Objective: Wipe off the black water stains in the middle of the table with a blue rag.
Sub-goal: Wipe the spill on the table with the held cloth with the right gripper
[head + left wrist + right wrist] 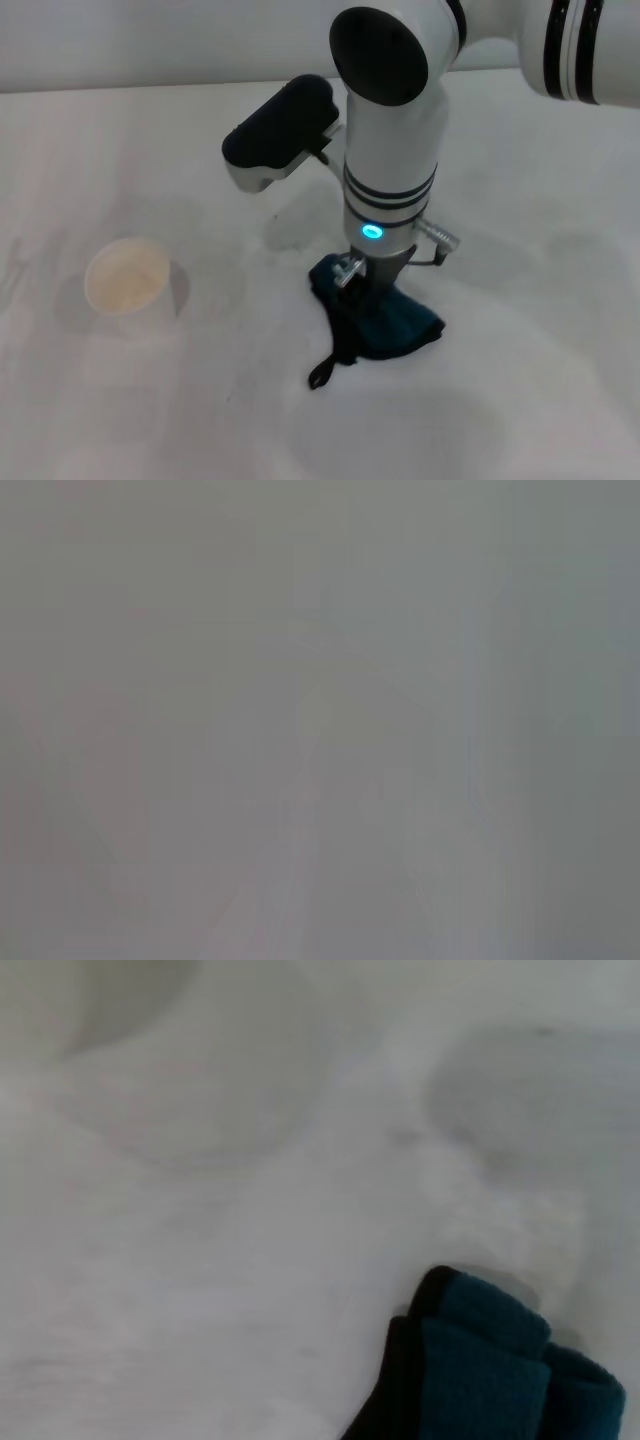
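The blue rag (396,322) lies bunched on the white table (530,400) near the middle, with its black loop tab (321,375) trailing toward the front. My right gripper (366,283) points straight down into the rag's top fold and holds it, pressed against the tabletop. The right wrist view shows a corner of the rag (485,1370) with its black edging on the white table (250,1260). No dark blot shows in any view; the spot under the rag is hidden. My left gripper is out of view, and the left wrist view shows only blurred grey.
A white paper cup (126,277) stands on the table to the left of the rag. The right arm's black-and-white wrist housing (405,68) hangs over the table behind the rag.
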Robot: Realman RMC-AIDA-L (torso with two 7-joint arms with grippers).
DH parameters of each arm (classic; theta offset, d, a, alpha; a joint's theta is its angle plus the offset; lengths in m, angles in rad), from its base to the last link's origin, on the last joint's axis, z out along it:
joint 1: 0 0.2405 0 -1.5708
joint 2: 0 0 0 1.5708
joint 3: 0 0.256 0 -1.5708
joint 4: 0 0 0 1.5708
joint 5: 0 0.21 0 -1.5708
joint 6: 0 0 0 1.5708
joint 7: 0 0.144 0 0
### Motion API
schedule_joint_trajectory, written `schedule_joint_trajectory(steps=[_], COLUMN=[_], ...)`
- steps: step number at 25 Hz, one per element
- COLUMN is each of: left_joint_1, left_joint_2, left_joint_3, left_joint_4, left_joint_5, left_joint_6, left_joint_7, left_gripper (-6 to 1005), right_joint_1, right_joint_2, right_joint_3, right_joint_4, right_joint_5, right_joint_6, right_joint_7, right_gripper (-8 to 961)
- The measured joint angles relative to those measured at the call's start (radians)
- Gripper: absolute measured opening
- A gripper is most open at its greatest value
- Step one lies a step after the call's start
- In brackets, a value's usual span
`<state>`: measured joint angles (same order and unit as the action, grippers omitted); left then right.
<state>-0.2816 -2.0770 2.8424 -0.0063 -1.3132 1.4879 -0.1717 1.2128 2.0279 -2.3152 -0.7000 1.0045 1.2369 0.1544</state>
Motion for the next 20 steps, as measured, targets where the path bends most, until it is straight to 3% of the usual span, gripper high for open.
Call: schedule_joint_trajectory(steps=[10, 20], left_joint_1=[0.003, -0.004], left_joint_2=[0.0, 0.0], left_joint_3=[0.0, 0.0], left_joint_4=[0.0, 0.0], left_joint_5=[0.0, 0.0], left_joint_6=[0.0, 0.0], left_joint_7=[0.0, 0.0], left_gripper=[879, 880], right_joint_1=[0.011, 0.002], right_joint_2=[0.0, 0.0], right_joint_3=[0.053, -0.029], right_joint_4=[-0.015, -0.055], right_joint_5=[-0.079, 0.147], right_joint_6=[0.058, -0.043], right_joint_7=[0.014, -0.054], right_gripper=[101, 102])
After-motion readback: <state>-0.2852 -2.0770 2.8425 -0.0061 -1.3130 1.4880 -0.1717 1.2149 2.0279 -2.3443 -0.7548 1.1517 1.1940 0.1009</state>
